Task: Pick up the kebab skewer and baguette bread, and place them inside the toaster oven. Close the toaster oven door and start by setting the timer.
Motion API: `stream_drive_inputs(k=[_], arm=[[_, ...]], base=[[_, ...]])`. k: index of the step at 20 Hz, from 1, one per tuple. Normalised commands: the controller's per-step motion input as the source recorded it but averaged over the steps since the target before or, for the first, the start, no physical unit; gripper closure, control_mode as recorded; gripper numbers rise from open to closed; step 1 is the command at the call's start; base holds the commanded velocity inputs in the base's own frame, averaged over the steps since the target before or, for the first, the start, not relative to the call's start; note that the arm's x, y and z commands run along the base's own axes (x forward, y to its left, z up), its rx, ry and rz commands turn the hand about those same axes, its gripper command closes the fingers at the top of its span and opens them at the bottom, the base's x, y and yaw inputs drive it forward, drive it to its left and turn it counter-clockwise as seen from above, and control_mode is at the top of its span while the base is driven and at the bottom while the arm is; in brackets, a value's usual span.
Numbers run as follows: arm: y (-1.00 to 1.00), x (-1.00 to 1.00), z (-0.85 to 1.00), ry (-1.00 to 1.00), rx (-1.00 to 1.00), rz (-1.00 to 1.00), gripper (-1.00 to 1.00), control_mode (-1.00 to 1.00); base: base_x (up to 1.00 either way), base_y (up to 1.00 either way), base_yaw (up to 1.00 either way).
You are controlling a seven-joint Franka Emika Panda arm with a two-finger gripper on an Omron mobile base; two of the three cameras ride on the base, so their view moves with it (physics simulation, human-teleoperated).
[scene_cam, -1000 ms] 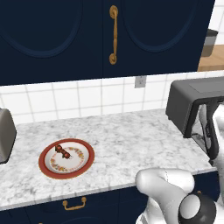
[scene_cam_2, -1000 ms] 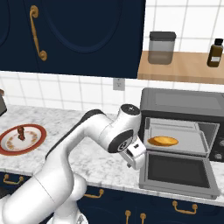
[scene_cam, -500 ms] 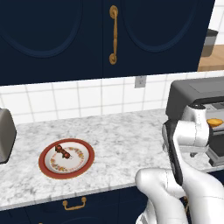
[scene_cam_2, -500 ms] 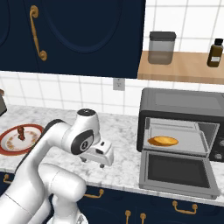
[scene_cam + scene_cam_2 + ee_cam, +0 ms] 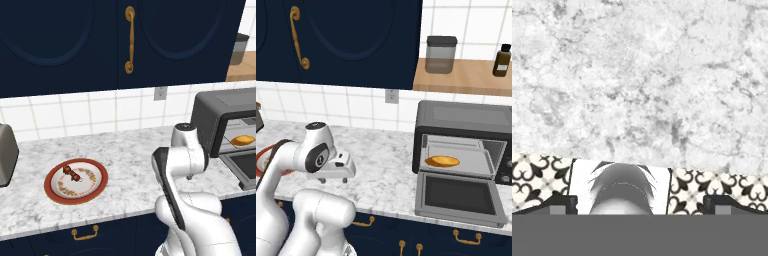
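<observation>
The kebab skewer (image 5: 72, 173) lies on a red-rimmed patterned plate (image 5: 96, 190) on the counter's left part. The baguette bread (image 5: 442, 161) rests on the rack inside the toaster oven (image 5: 466, 117), and it also shows through the opening as an orange loaf (image 5: 243, 141). The toaster oven door (image 5: 458, 195) hangs open, folded down flat. My gripper (image 5: 335, 178) hovers low over bare marble between plate and oven, open and holding nothing. In the hand view my gripper (image 5: 642, 202) points down at the marble with its fingertips (image 5: 562, 202) far apart.
A silver pop-up toaster (image 5: 5, 155) stands at the counter's far left. A wooden shelf above the oven carries a lidded jar (image 5: 441, 55) and a dark bottle (image 5: 502, 60). Dark blue cabinets hang overhead, and a wall outlet (image 5: 391, 96) sits on the tiles.
My arm has swung left, away from the oven mouth and across the counter toward the plate. The baguette stayed inside the oven. The jaws stayed open.
</observation>
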Motion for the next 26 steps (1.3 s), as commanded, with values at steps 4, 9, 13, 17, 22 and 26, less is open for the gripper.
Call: stream_drive_inputs(k=[4, 9, 13, 17, 22, 26], arm=[[0.88, 0.37, 0.1, 0.0, 0.09, 0.12, -1.0, -1.0], [1.0, 0.35, 0.0, 0.0, 0.06, 0.06, -1.0, -1.0], [1.0, 0.34, 0.0, 0.0, 0.02, 0.05, -1.0, -1.0], [1.0, 0.39, 0.0, 0.0, 0.02, 0.03, -1.0, -1.0], [0.9, 0.46, 0.01, 0.0, 0.0, 0.0, -1.0, -1.0], [0.56, 0.43, 0.01, 0.0, 0.0, 0.05, -1.0, -1.0]], base=[[0.0, 0.0, 0.0], [0.0, 0.0, 0.0], [0.0, 0.0, 0.0], [0.0, 0.0, 0.0], [0.0, 0.0, 0.0], [0.0, 0.0, 0.0]])
